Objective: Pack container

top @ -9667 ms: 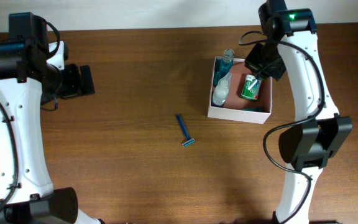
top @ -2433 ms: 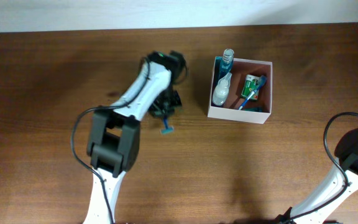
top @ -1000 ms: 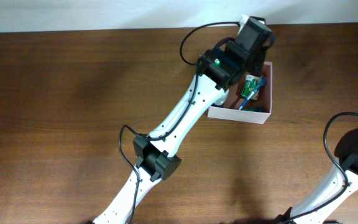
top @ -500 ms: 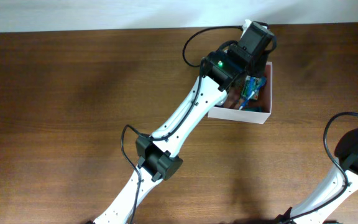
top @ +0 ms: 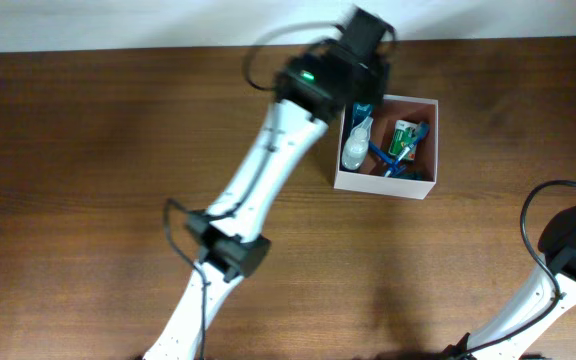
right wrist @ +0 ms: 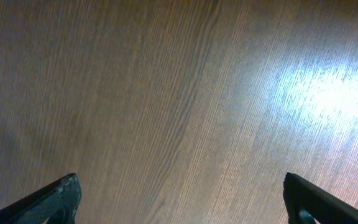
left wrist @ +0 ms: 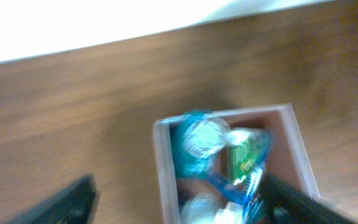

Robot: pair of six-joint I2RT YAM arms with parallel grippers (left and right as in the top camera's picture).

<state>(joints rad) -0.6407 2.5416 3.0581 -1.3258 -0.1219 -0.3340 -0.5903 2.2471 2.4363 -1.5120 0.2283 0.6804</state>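
Observation:
The container (top: 383, 186) is a square white-walled box with a pink-brown inside, standing right of the table's middle. In it are a teal-capped bottle (top: 365, 100), a white bottle (top: 353, 150), a green tube (top: 403, 136) and a blue razor (top: 380, 157) lying slantwise. The blurred left wrist view looks down on the container (left wrist: 165, 180), the teal cap (left wrist: 196, 140) and the razor (left wrist: 221, 183). My left gripper (left wrist: 179, 208) hangs open above the box's left wall, holding nothing. My right gripper (right wrist: 182, 205) is open over bare wood.
The left arm (top: 268, 170) stretches diagonally from the front edge up to the box's far-left corner. The right arm (top: 568, 260) stands at the front right. A pale wall borders the table's far edge (top: 168, 45).
My left gripper has opened and let go of the blue razor, which now lies in the container. The left arm has swung over to the box. The right arm has moved away to the right.

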